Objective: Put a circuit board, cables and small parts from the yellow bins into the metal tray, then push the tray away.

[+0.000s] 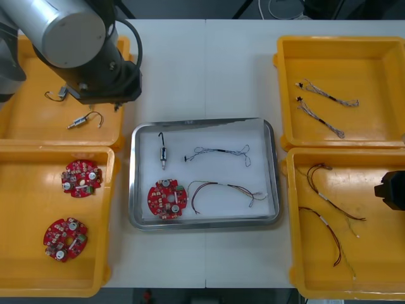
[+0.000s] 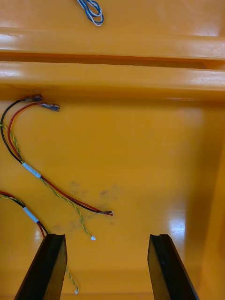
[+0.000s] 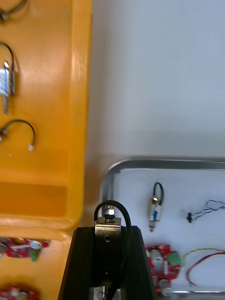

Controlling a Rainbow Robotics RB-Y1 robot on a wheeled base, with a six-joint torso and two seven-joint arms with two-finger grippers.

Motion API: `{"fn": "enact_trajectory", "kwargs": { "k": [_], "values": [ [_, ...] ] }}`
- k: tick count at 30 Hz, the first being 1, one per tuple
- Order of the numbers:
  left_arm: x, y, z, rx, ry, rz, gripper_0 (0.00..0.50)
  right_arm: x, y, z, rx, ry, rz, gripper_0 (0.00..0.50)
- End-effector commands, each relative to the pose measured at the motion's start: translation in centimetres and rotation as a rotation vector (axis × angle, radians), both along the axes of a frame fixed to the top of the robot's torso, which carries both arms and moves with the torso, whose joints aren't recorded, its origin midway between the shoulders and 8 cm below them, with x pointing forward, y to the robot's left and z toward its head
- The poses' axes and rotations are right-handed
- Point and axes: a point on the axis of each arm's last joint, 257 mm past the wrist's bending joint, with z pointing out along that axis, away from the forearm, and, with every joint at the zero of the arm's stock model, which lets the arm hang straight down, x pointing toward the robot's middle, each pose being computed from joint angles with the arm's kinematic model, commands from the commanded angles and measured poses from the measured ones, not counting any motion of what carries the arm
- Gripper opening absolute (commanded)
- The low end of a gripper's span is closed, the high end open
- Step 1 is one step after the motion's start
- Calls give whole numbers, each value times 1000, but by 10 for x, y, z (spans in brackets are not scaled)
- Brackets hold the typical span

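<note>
Your left gripper (image 3: 112,233), just beyond the metal tray's (image 3: 140,164) far-left corner, is clamped on a small metal part (image 3: 108,216). I judge it light, rigid and slippery, so grip the body, not the black wire loop (image 3: 111,202). The right gripper (image 2: 107,241) stands wide apart, right of the tray.

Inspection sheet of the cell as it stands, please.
Surface: light table, metal tray between the bins.
Job's things: metal tray holds one circuit board and one small metal part; two boards in the near left bin; loose parts in the far left bin.
Clutter: nothing seen.
Grippers: left gripper shut on a held part with a black wire loop, above the gap between left bins and tray; right gripper open over the near right bin.
Cables: blue and white cable and red and yellow cable in the tray; two blue and white cables in the far right bin; two red and yellow cables in the near right bin.
Surroundings: dark floor beyond the far edge.
</note>
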Motion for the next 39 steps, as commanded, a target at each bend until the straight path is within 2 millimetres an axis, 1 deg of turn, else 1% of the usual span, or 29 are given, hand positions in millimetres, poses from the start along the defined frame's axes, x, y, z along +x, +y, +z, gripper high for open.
{"fn": "enact_trajectory", "kwargs": {
  "k": [1, 4, 8, 9, 11, 12, 14, 17, 22, 26, 31, 35, 36, 37, 38, 39],
  "values": [
    [-17, -43, -20, 30, 28, -136, 0, -6, -1, 0, -2, -7, -33, 500],
    [-20, -57, -32, 8, 34, -135, 0, -6, -1, 1, -2, -8, -34, 500],
    [-23, -70, -47, 1, 44, -145, 0, -6, 0, 0, -2, -7, -30, 500],
    [-23, -73, -48, -2, 41, -150, 0, -6, 0, 0, -1, -7, -30, 500],
    [-25, -79, -57, -4, 51, -160, 0, -6, 0, 0, -3, -5, -28, 500],
    [-25, -83, -59, -10, 53, -165, 0, -6, 1, 0, -2, -7, -26, 500],
    [-23, -95, -71, -34, 59, -173, 0, -6, 2, 1, -1, -9, -23, 500],
    [-17, -106, -85, -54, 56, -175, 0, -6, 5, 1, 2, -9, -15, 500],
    [-10, -112, -104, -58, 63, -165, 0, -6, 6, 1, 2, -8, -10, 500],
    [-9, -108, -119, -27, 61, -164, 0, -6, 8, 0, 5, -7, -6, 500],
    [-6, -107, -127, -24, 59, -156, 0, -6, 8, 0, 6, -7, -5, 500],
    [-5, -108, -127, -31, 56, -151, 3, -6, 8, 1, 5, -7, -5, 500],
    [-4, -108, -127, -34, 53, -147, 30, -6, 8, 0, 6, -7, -5, 500],
    [-4, -108, -127, -33, 52, -147, 82, -6, 8, 1, 5, -7, -5, 500],
    [-4, -108, -127, -32, 52, -145, 174, -6, 8, 0, 6, -7, -5, 500],
    [-4, -107, -126, -33, 51, -142, 238, -6, 8, 0, 6, -7, -5, 500]
  ]
}}
